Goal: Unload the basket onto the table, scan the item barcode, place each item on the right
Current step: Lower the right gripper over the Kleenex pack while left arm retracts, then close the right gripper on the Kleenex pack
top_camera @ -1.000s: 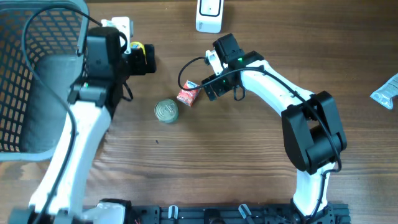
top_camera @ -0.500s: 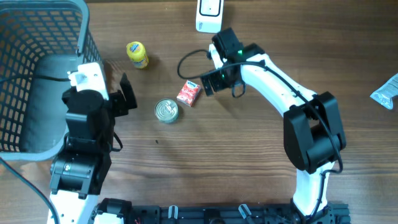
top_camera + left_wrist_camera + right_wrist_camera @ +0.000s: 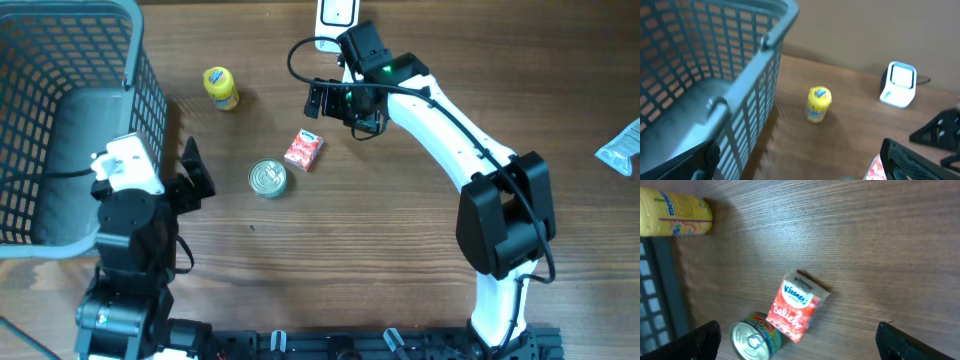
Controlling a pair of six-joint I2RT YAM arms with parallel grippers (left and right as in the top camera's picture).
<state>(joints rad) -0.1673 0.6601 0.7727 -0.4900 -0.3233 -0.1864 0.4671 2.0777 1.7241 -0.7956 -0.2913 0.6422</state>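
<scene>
Reading the table from left to right, with the can point(image 3: 267, 178) as reference: the basket point(image 3: 135, 60) stood well left of the can. The left gripper point(image 3: 195, 175) had pulled back from the far side of the table to a position left of the can, beside the basket wall. This uncovered the yellow bottle point(image 3: 221, 87), which lay beyond and left of the can. Its fingers were spread wide and held nothing.

The tissue packet point(image 3: 303, 150) lay flat just right of the can, where it had been. The right gripper point(image 3: 325, 100) had lifted away from the packet and stood beyond and right of the can, close to the scanner point(image 3: 337, 12). Its fingers were spread fully, empty and touching nothing. A foil pouch point(image 3: 620, 145) lay far right of the can.

Assessment: both arms had withdrawn without an item, so no barcode could yet be presented to the scanner. The tissue packet appeared the likeliest item; a fresh approach and grasp would be required.
</scene>
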